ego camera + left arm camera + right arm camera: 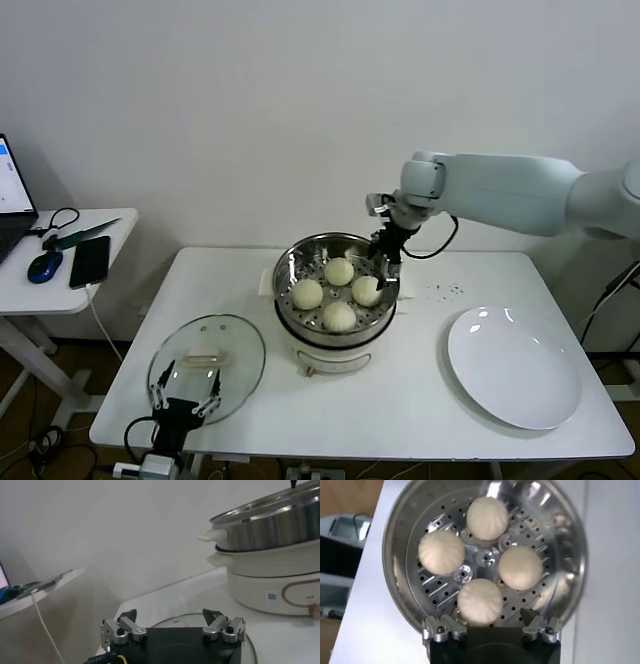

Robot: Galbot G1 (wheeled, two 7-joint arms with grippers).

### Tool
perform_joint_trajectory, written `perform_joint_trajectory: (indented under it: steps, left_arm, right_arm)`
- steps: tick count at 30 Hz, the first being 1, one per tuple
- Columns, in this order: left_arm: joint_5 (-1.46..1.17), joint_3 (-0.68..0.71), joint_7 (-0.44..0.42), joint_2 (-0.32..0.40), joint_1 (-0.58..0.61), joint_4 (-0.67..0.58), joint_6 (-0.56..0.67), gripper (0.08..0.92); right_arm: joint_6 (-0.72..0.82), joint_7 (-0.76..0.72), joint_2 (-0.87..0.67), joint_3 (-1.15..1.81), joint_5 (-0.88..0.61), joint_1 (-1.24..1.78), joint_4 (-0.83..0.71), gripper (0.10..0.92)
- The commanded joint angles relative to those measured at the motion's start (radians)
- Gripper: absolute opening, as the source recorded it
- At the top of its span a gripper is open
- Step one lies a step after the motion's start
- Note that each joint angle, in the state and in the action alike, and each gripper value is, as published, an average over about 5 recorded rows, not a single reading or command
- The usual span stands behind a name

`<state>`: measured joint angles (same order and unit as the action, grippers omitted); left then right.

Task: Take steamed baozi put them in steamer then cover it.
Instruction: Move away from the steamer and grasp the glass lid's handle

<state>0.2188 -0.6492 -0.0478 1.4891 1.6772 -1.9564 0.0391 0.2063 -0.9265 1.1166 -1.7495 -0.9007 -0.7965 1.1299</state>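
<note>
- Step in hand: loading looks finished. Four buns point(339, 291) sit in the steamer point(300, 255), set at about 12, 3, 6 and 9 o'clock around the middle of its holed floor, none held.
- Steamer position: centre of the white worktop point(420, 400), on its white pot base.
- Right end effector point(490, 625): fingers spread apart and empty, hanging just above the bun on the 3 o'clock side of the steamer in the head view. The right arm reaches in from 3 o'clock, wrist bent so the tool points straight down into the steamer.
- Lid point(207, 365): clear glass, lying flat on the worktop at about 8 o'clock from the steamer, well apart from it, white handle up.
- Left end effector point(172, 627): fingers wide apart, empty, low at the near edge of the lid, pointing across it toward the back wall.
- Next move, by judgement: lift the right arm clear, close the left fingers on the lid handle, carry the lid level and seat it on the steamer rim.
- Plate point(514, 366): white, bare, at 4 o'clock from the steamer.
</note>
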Motion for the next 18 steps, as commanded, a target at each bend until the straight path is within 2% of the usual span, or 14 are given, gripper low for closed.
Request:
perform_joint_trajectory:
  steps: [1,8,12,18]
  left_arm:
    - [0.003,0.0,-0.001,0.007,-0.009,-0.002,-0.003,0.823]
    - [0.004,-0.017,0.0,0.007,-0.007,-0.013,-0.007,0.823]
    - [0.014,-0.021,0.0,0.011,-0.004,-0.02,-0.008,0.823]
    - [0.033,-0.018,0.001,0.025,0.008,-0.047,-0.013,0.823]
  right_arm:
    - [-0.202,0.297,-0.271,0.094,-0.07,-0.009,0.122,0.823]
    - [-0.337,0.516,-0.532,0.363,-0.07,0.244,0.256,0.823]
    - [-0.366,0.589,-0.637,0.693,-0.002,0.528,0.314,0.823]
    - [-0.369,0.621,-0.694,1.248,0.078,1.05,0.378,0.823]
